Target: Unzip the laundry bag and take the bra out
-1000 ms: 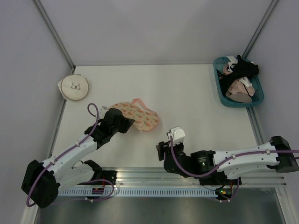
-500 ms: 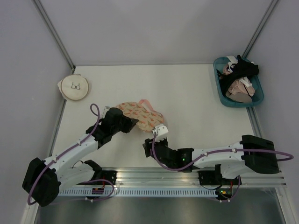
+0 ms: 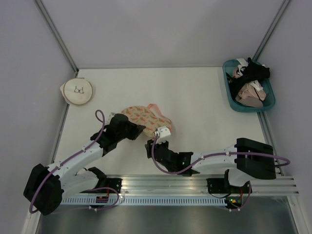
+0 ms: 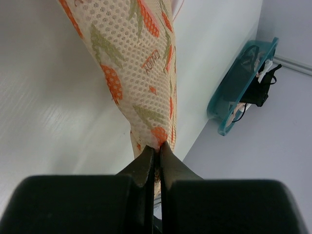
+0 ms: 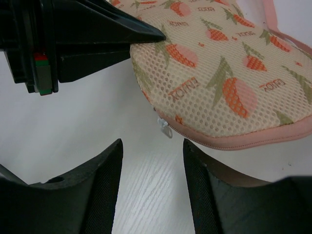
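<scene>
The laundry bag (image 3: 146, 117) is a flat oval peach mesh pouch with orange shapes and a pink zipper rim, lying left of the table's centre. My left gripper (image 3: 138, 128) is shut on its near-left edge; the left wrist view shows the mesh (image 4: 136, 68) pinched at the fingertips (image 4: 157, 148). My right gripper (image 3: 150, 145) is open, just short of the bag's near rim. In the right wrist view its fingers (image 5: 105, 165) frame bare table below the small white zipper pull (image 5: 164, 127) on the rim of the bag (image 5: 219, 87). The bra is hidden.
A round cream pouch with a bra drawing (image 3: 77, 91) lies at the far left. A teal basket (image 3: 232, 100) with black and beige-pink garments stands at the far right; it also shows in the left wrist view (image 4: 239, 87). Grey walls enclose the table.
My right arm has swung left and forward across the table, bringing its open gripper up to the bag's near rim. The left gripper has kept its hold; the bag has shifted slightly.
</scene>
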